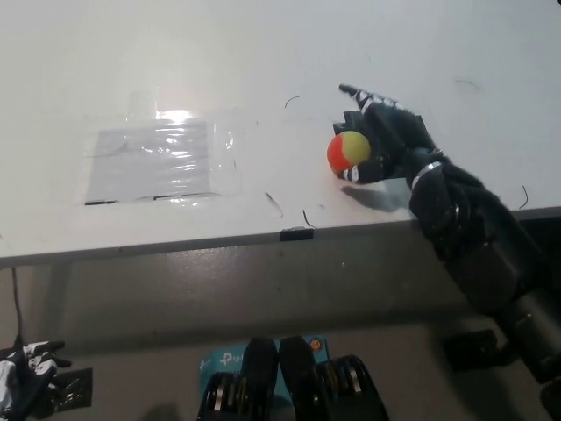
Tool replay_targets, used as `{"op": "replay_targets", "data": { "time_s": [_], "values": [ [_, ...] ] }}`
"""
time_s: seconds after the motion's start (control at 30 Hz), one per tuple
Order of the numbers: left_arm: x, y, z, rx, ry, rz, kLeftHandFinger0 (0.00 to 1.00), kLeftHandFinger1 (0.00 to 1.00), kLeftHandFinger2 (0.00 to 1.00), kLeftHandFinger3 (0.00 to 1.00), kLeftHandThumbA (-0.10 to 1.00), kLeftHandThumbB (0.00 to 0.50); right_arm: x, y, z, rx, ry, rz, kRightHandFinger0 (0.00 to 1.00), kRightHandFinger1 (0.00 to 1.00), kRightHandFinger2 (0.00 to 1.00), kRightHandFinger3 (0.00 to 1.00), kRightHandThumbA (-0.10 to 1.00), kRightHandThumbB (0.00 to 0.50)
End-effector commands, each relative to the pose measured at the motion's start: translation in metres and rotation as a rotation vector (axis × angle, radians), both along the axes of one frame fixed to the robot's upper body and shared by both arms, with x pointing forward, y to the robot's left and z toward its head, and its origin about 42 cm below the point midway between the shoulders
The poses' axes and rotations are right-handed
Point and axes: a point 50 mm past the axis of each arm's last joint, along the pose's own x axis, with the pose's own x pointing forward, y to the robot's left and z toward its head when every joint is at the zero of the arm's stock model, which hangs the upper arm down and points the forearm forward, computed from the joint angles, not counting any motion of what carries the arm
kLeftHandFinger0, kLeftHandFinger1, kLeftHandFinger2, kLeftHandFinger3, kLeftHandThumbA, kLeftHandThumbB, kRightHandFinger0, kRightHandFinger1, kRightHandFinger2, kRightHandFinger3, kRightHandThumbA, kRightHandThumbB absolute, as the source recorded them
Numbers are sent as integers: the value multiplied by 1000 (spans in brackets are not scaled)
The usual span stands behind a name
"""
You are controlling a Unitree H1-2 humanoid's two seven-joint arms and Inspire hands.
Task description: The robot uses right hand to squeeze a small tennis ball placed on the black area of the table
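A small red and yellow ball [347, 150] lies on the white table [263, 70], right of the middle. My black right hand [383, 136] sits just right of it, palm against the ball, fingers open and stretched out straight past its far side, thumb low at its near side. My white left hand [22, 373] hangs low at the bottom left, below the table edge; its fingers are too small and dark to read.
A shiny grey sheet [153, 160] under clear film is taped to the table's left part. The table's front edge [289, 235] runs across the middle of the picture. A teal box [219, 360] lies on the floor below.
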Motion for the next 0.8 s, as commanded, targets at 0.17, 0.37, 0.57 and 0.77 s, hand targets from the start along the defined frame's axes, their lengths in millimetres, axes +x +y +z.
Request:
{"op": "replay_targets", "data": {
  "time_s": [0.17,0.37,0.57,0.77],
  "values": [
    [10,-2,11,40,-41,-66,263,280,388,523,432,33,8,35,19,111,-52,55,1000,1000,1000,1000,884,486],
    [13,-7,10,14,-46,-80,201,249,370,515,423,39,3,35,-2,121,-23,62,1000,1000,1000,1000,812,475],
    [9,-10,8,-5,-47,-85,166,223,356,455,413,54,6,9,-22,147,38,30,1000,1000,1000,1000,645,299],
    [6,-13,9,-11,-48,-84,174,233,398,517,411,69,12,-17,-31,22,43,15,1000,1000,1000,1000,379,120]
  ]
}}
